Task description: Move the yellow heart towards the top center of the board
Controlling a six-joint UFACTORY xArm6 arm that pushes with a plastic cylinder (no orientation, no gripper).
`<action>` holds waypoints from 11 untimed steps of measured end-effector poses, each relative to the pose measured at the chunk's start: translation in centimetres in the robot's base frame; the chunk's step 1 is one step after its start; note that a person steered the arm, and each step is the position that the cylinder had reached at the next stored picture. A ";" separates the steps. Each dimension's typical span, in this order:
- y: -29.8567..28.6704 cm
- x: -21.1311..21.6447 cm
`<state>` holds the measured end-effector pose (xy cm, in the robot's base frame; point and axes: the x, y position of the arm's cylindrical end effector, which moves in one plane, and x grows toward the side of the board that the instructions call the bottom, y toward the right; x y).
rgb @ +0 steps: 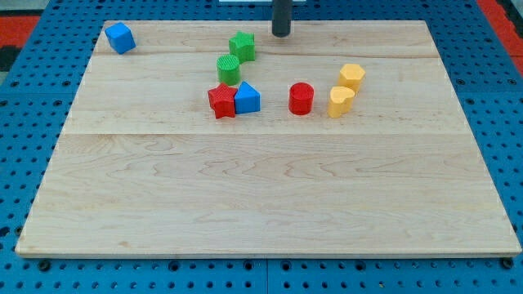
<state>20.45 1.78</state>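
Note:
Two yellow blocks sit right of centre. The lower one (341, 101) looks like the yellow heart, and the upper one (352, 77) has a flat-sided, pentagon-like top. They stand close together, almost touching. My tip (281, 33) is at the view's top centre, near the board's top edge. It is well up and to the left of both yellow blocks and touches no block.
A green star (242, 46) lies just left of my tip, with a green cylinder (229, 69) below it. A red star (221, 100) touches a blue triangle (247, 98). A red cylinder (301, 98) stands left of the heart. A blue cube (120, 37) sits at the top left corner.

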 end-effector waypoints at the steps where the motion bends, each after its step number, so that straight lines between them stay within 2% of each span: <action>1: -5.9 3.9; 3: -4.9 13.0; 4: -1.7 11.4; 5: 4.9 8.3; 6: 16.3 5.8; 7: 22.2 9.3; 8: 23.1 18.9; 9: 16.7 21.9; 10: 9.8 17.8; 11: 5.8 15.6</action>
<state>36.07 7.60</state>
